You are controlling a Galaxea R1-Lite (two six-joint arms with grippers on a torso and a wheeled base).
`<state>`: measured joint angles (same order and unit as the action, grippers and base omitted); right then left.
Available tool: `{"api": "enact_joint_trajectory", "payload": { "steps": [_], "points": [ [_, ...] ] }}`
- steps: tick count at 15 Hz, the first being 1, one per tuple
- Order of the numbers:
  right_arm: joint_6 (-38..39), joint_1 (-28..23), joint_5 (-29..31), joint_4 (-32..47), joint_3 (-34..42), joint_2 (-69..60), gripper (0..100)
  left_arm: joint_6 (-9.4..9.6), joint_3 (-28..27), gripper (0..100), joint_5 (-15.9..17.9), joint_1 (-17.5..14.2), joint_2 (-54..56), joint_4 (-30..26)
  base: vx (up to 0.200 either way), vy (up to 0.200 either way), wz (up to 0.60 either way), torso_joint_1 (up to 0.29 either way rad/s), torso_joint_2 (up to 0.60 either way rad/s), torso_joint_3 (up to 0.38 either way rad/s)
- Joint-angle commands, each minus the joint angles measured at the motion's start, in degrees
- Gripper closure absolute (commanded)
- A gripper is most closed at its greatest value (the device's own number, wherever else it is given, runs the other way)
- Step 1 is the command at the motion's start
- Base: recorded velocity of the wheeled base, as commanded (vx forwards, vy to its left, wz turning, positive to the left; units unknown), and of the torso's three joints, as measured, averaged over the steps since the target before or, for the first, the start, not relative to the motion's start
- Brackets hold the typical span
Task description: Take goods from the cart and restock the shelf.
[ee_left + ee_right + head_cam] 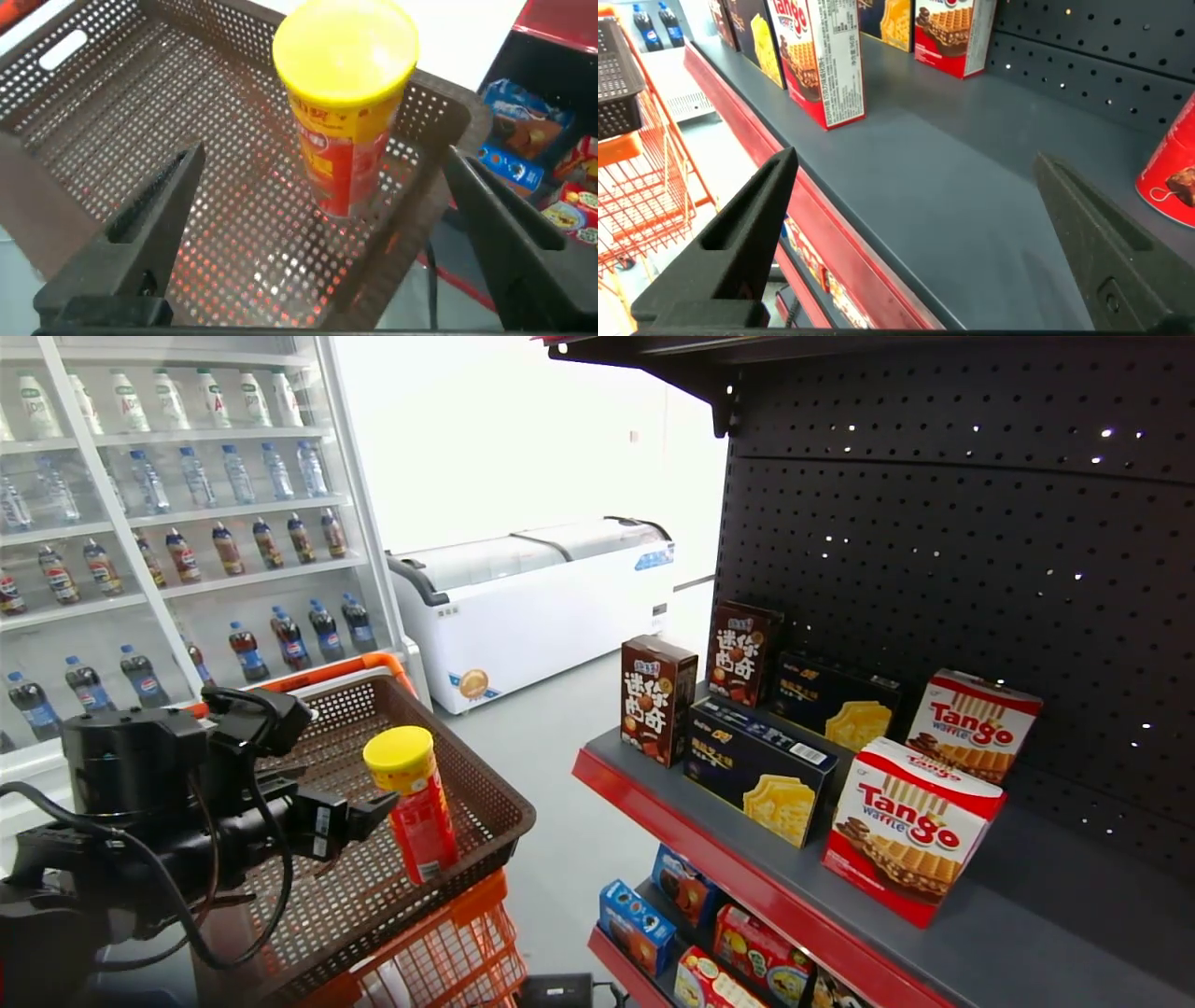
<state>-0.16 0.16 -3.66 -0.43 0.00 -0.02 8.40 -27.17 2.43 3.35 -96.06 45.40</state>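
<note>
Canister point(416, 805) (red, with a yellow lid) is seen standing upright in the brown basket point(471, 756) of the cart, near the basket's corner closest to the shelf point(1027, 915), its long axis vertical and its lid pointing up. The left gripper point(322, 161) is held just beside it with fingers spread wide and nothing grasped. The right gripper point(915, 163) is likewise spread and empty, above the shelf's grey deck, near its red front edge.

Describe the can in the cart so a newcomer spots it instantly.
Find the orange cart left of the red-edged shelf; a brown mesh basket sits on top. Standing upright in it is a tall red tube with a yellow lid, cylindrical, unlike the boxes on the shelf.
</note>
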Motion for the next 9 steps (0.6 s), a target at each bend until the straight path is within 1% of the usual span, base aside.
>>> {"api": "enact_joint_trajectory", "payload": {
  "steps": [1,3,6,8,9],
  "points": [
    [0.0,0.0,0.0,0.0,0.0,0.0,0,0.39,-0.2,0,0.2,0.2,-10.5,7.7,0.0,0.0,0.0,0.0,0.0,0.0],
    [0.0,0.0,0.0,0.0,0.0,0.0,0,0.39,-0.6,0,0.2,0.9,-14.2,11.9,0.0,0.0,0.0,0.0,0.0,0.0],
    [0.0,0.0,0.0,0.0,0.0,0.0,0,0.39,-1.7,0,0.1,0.9,-18.5,15.2,0.0,0.0,0.0,0.0,0.0,0.0],
    [0.0,0.0,0.0,0.1,0.0,0.0,0,0.39,-1.7,0,0.1,1.1,-20.4,16.8,0.0,0.0,0.0,0.0,0.0,0.0],
    [0.0,0.0,0.0,0.0,0.0,0.0,0,0.39,-2.6,0,0.0,1.6,-22.5,18.4,0.0,0.0,0.0,0.0,0.0,0.0]
  ]
}}
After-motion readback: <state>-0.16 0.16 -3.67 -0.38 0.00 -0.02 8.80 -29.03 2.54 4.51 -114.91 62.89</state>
